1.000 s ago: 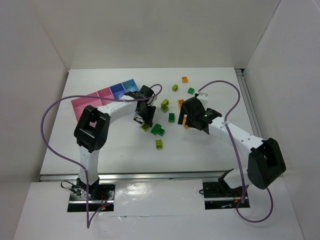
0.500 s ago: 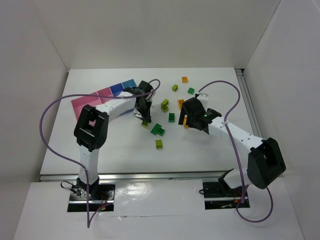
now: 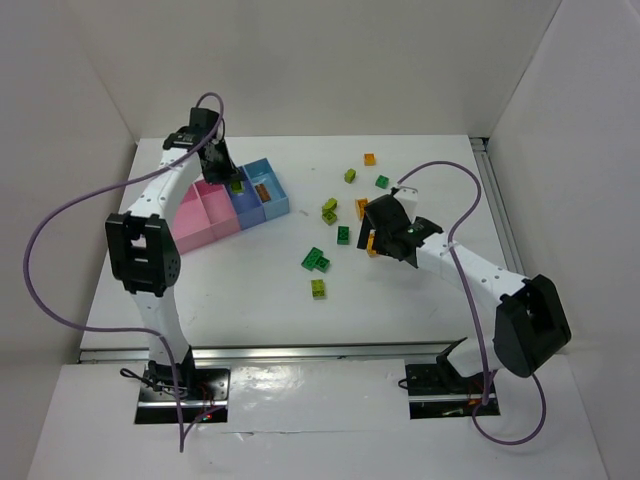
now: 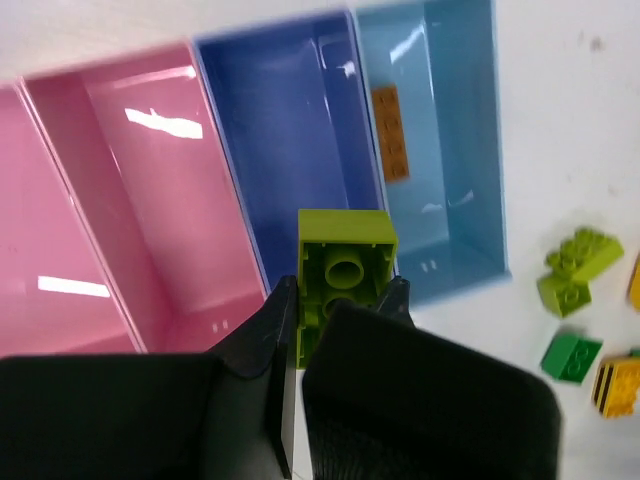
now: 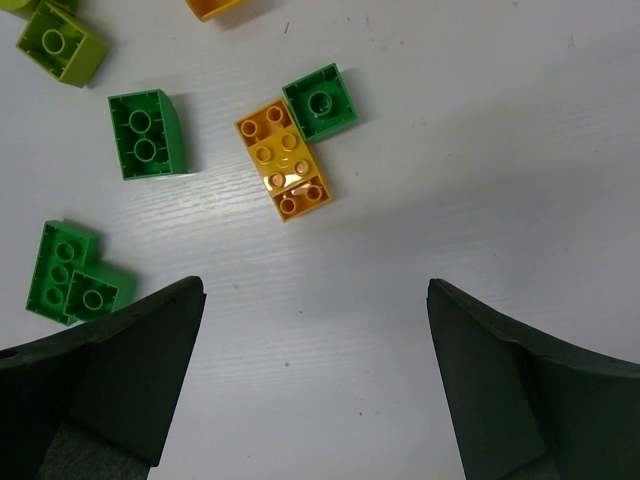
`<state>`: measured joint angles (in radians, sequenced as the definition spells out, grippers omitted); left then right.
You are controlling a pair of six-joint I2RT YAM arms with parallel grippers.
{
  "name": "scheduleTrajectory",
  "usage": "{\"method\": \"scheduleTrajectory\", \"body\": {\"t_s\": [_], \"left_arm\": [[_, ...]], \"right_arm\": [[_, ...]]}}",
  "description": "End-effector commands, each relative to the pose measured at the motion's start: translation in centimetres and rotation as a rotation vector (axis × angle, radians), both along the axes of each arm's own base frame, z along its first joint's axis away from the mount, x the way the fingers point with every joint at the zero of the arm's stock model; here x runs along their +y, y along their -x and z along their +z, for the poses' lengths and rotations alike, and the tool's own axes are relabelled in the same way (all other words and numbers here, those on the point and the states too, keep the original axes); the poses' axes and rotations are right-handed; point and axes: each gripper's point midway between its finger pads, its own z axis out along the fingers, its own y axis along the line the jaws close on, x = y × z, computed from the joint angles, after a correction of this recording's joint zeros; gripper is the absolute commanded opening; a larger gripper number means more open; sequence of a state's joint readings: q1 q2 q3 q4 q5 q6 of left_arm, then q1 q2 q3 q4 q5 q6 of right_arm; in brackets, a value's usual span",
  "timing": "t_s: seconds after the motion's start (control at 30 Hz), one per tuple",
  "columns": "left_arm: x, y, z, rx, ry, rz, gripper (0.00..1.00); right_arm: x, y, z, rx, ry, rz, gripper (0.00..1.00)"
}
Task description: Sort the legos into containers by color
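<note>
My left gripper [image 3: 234, 180] is shut on a lime-green lego [image 4: 345, 262], held in the air over the containers [image 3: 212, 228]. In the left wrist view the brick hangs above the near end of the dark-blue bin [image 4: 280, 140], beside the light-blue bin [image 4: 445, 120]. An orange lego [image 4: 389, 134] lies in the light-blue bin. The pink bin [image 4: 130, 210] holds nothing. My right gripper [image 5: 315, 290] stands open low over bare table, just short of an orange lego [image 5: 283, 172] and a dark green lego [image 5: 320, 102].
Loose legos lie scattered mid-table: a dark green pair [image 3: 316, 260], a lime one [image 3: 318, 287], a dark green one [image 3: 343, 235], a lime one [image 3: 329, 210], and more farther back [image 3: 369, 158]. White walls enclose the table on three sides.
My left gripper shut on the lime lego at mid-table, lifted it and swung back-left over the bins. The right arm has not moved.
</note>
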<state>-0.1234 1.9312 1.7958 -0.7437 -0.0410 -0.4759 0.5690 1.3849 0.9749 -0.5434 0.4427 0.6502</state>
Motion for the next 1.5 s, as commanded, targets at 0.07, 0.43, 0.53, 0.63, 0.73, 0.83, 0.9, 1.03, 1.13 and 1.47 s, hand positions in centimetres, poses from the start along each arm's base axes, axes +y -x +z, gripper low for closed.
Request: {"method": "scheduleTrajectory", "body": {"t_s": [0.07,0.43,0.53,0.63,0.73,0.83,0.9,1.03,1.13,1.47], "left_arm": [[0.9,-3.5,-2.7,0.044,0.048,0.063,0.17],[2.0,-3.2,-0.9,0.005,0.004,0.097,0.71],[2.9,-2.1,-1.3,0.027,0.004,0.131,0.68],[3.6,-1.1,-0.8,0.014,0.001,0.136,0.68],[1.9,-0.2,0.7,-0.051,0.077,0.048,0.70],[1.0,0.5,1.1,-0.052,0.090,0.024,0.76],[0.4,0.8,0.7,-0.043,0.084,0.004,0.76],[0.7,1.6,-0.3,-0.014,0.054,0.029,0.76],[1.3,1.5,-0.3,-0.017,0.038,0.075,0.76],[7.9,0.6,-0.9,0.003,0.023,0.294,0.73]], "right_arm": [[-0.2,-0.9,1.1,-0.022,0.011,-0.039,1.00],[3.6,0.8,0.0,0.026,0.112,0.161,0.98],[5.2,1.5,-0.8,0.040,0.113,0.211,0.98],[7.5,2.4,-0.8,0.048,0.122,0.310,0.98],[10.4,3.4,-1.5,0.061,0.103,0.400,0.98],[12.7,4.8,-3.3,0.109,0.071,0.466,0.98],[14.1,6.3,-4.8,0.153,0.066,0.512,0.96],[16.4,7.3,-5.9,0.164,0.038,0.563,0.94],[17.3,6.9,-6.5,0.168,0.036,0.577,0.90],[18.3,6.3,-7.6,0.183,0.067,0.620,0.82]]}}
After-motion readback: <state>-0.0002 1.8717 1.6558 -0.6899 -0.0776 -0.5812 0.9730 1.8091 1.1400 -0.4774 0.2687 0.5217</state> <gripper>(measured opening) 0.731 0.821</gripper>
